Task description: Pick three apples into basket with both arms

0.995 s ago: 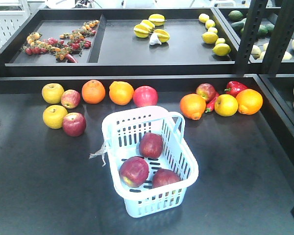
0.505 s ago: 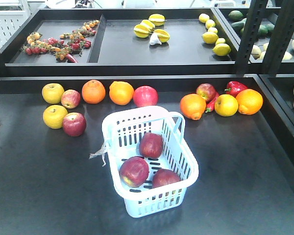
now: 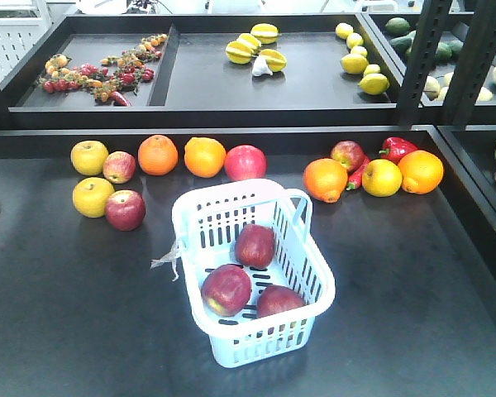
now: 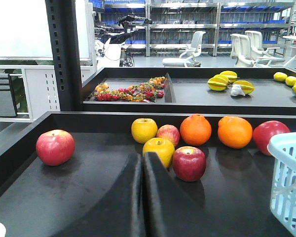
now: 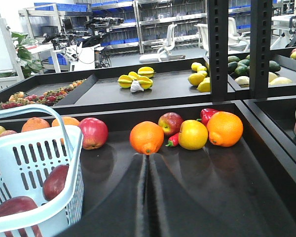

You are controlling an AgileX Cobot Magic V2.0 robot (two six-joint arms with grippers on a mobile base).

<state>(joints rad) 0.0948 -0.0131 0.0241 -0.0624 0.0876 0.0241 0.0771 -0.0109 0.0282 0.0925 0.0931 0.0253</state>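
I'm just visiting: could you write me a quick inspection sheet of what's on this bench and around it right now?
Surface: dark table, no spills seen.
Job's things: three apples lie in the basket.
Clutter: loose oranges, yellow apples, red peppers behind the basket.
Grippers: left gripper and right gripper shut, empty.
Cables: nothing seen.
Surroundings: upper tray, shelving, office chairs.

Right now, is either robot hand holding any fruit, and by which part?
Nothing is held. The left gripper and right gripper are both shut with nothing between them; all three apples sit in the basket.
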